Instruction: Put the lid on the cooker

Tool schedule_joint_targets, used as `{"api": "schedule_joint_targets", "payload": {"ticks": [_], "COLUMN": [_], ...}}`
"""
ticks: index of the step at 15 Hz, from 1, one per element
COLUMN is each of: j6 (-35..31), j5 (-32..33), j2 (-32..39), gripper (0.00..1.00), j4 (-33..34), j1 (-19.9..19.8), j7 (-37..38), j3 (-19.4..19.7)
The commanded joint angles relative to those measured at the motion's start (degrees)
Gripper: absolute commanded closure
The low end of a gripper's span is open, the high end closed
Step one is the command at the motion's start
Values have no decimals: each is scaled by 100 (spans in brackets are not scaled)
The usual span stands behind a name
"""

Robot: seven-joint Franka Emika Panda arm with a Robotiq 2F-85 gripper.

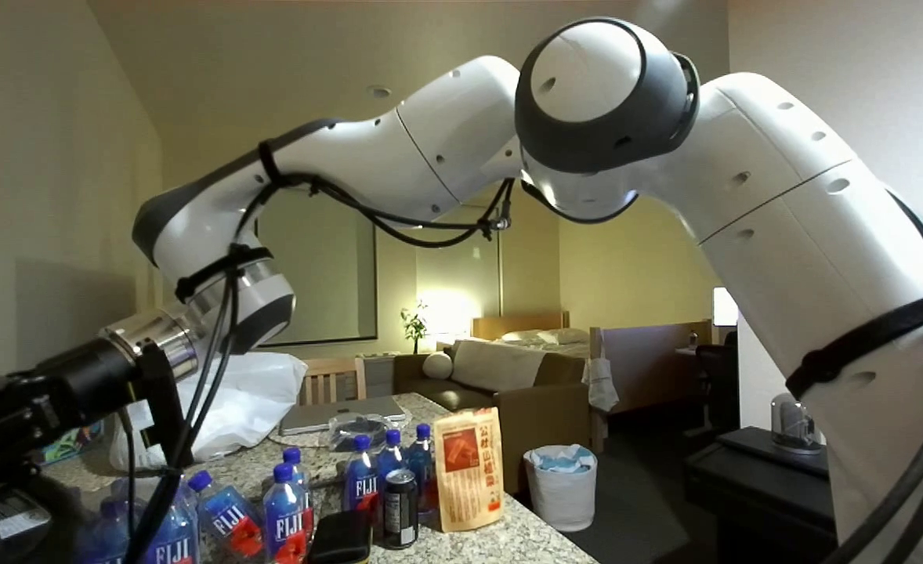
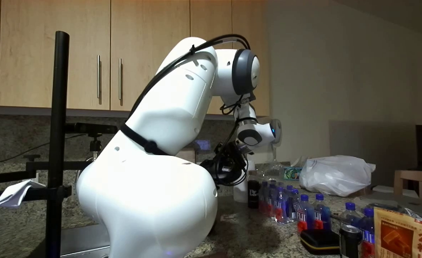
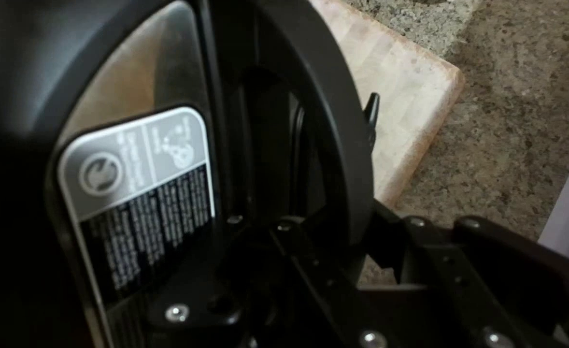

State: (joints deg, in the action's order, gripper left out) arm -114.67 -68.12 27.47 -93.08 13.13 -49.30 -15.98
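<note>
1 lid [image 3: 219,121], prob. w/in tool [image 3: 349,234]

Black lid [image 3: 144,193], labelled, gripped by curved handle [image 3: 340,121]

lid [image 3: 229,121] looks like smooth semi-matt plastic with a reflective metal panel [image 3: 120,84] and a slick printed label [image 3: 139,188]. arm [image 1: 461,129] is all shiny plastic by the look of it, super smooth. table [image 1: 512,540] has that speckled stone look. bottles [image 1: 285,509] are clear glossy plastic, bag [image 2: 334,175] is thin crinkly plastic, pouch [image 1: 469,470] seems papery, mostly matt. cabinets [image 2: 150,53] are smooth satiny wood grain with metal handles [image 2: 120,79].
</note>
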Motion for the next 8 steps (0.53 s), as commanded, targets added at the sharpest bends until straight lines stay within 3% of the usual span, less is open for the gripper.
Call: {"api": "schedule_joint_targets", "payload": {"ticks": [1,8], "j6": [418,1312], "j5": [-86,112], "j2": [-158,-277], "gripper": [97,97], "j4": [180,-190], "j1": [66,174], "j7": [162,768], "j3": [-90,-23]}}
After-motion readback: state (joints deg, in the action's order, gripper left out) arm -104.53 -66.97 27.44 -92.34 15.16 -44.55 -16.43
